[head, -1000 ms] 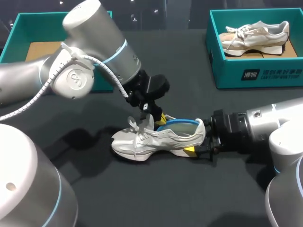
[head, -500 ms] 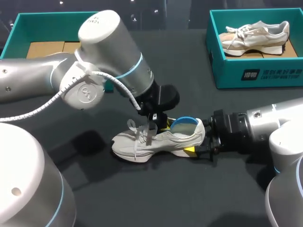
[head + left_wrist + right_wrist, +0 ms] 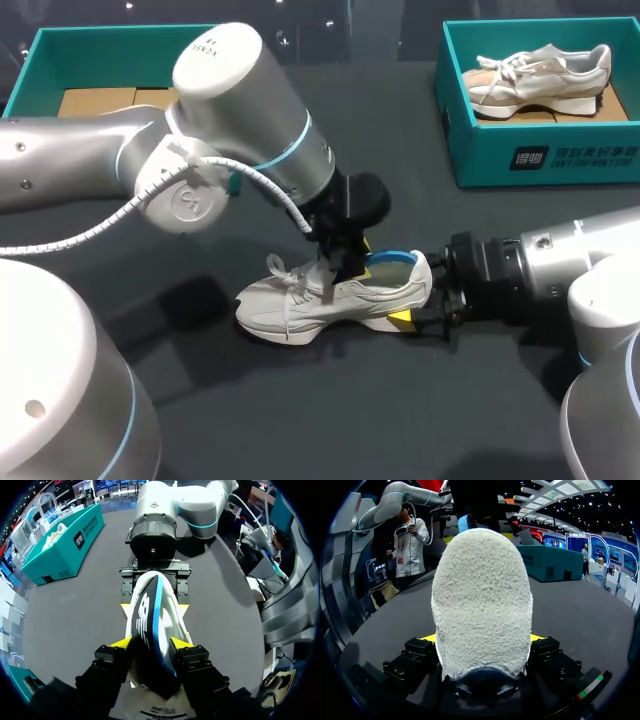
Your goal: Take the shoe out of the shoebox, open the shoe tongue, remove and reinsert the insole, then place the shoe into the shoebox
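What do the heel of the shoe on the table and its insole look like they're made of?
On the shoe, the heel looks like off-white suede or a fleecy textile, matte, judging by its nubby, pebbled nap. The insole is probably foam, with a smooth blue edge and a dark printed top, perhaps fabric.

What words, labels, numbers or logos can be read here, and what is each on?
Right shoebox, front wall: white logo and a row of characters, too blurred to read.
Left arm, top joint: small dark print, too small to read.
Insole in the shoe's opening: white logo mark, no readable letters.
Nothing can be quoted reliably.
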Robot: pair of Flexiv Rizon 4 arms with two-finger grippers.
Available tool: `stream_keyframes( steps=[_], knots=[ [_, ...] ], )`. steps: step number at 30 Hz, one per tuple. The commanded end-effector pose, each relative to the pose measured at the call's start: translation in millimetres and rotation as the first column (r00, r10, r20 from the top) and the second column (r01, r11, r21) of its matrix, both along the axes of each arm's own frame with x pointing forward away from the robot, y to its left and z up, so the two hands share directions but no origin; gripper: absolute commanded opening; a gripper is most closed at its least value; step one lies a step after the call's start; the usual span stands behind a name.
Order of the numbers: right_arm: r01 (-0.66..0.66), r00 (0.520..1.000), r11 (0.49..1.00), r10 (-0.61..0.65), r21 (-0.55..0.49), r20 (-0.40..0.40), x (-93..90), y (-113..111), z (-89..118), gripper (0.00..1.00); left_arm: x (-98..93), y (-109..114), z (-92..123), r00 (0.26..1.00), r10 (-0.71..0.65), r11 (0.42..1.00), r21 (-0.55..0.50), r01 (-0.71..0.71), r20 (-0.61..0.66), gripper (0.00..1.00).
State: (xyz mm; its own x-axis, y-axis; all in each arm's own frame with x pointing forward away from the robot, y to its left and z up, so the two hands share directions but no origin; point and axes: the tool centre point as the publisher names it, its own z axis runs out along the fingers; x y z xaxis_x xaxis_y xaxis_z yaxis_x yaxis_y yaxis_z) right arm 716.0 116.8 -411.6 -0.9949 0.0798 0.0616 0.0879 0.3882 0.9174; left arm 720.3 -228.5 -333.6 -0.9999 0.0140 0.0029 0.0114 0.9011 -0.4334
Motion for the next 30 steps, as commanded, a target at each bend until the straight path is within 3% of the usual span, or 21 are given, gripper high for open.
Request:
stream_keyframes(
  steps=[1,10,11,13,14,30],
  knots=[
    [0.001,1.000,1.000,-0.001,-0.004,0.000,-1.6,1,0,0.00,-2.2,-11,-5,0.998,0.035,0.999,0.015,-0.035,0.045,0.45],
    [0.001,1.000,1.000,-0.001,-0.004,0.000,-1.6,1,0,0.00,13.3,-20,-17,0.985,0.119,0.992,0.031,-0.124,0.125,0.40],
    [0.001,1.000,1.000,-0.001,-0.004,0.000,-1.6,1,0,0.00,15.4,-21,-18,0.980,0.136,0.990,0.024,-0.141,0.142,0.36],
    [0.001,1.000,1.000,-0.001,-0.004,0.000,-1.6,1,0,0.00,17.3,-22,-19,0.979,0.149,0.988,0.014,-0.153,0.138,0.18],
    [0.001,1.000,1.000,-0.001,-0.004,0.000,-1.6,1,0,0.00,18.4,-22,-19,0.978,0.156,0.987,0.009,-0.159,0.136,0.00],
    [0.001,1.000,1.000,-0.001,-0.004,0.000,-1.6,1,0,0.00,23.0,-22,13,0.972,0.224,0.966,-0.146,-0.211,0.073,0.00]
  ],
)
